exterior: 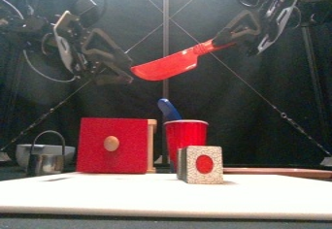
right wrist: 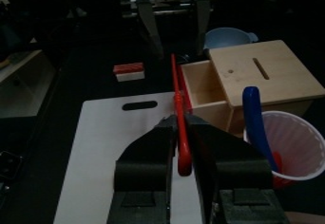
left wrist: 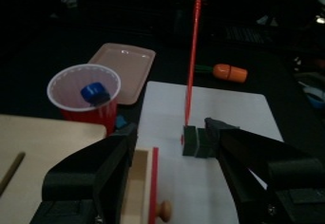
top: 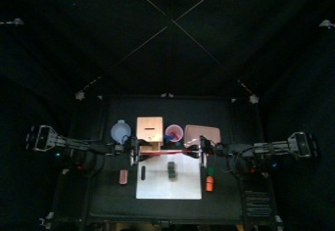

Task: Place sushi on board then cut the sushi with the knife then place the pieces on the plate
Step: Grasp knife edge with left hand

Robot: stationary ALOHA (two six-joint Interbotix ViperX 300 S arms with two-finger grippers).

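The right claw (right wrist: 181, 125) is clenched on the handle end of the red knife (exterior: 176, 60) and holds it high above the counter (top: 98, 191), the blade slanting down toward the left claw (exterior: 119, 71). The left claw is released, its jaws spread wide, with the knife's tip just at them; I cannot tell whether it touches them. Below, two sushi (exterior: 199, 163) pieces stand on the white board (left wrist: 235, 104) near its middle, apart from both claws. Behind the board stand the box (exterior: 115, 146), the red cup (exterior: 185, 141) with the blue knife (exterior: 166, 108) in it, and, right of the cup, the pink tray (left wrist: 124, 57). A bowl (right wrist: 229, 40) and a cutter (exterior: 49, 155) are left of the box. An orange toy (left wrist: 231, 72) lies on the counter just right of the board, and a red-and-white toy (right wrist: 127, 70) just left of it.
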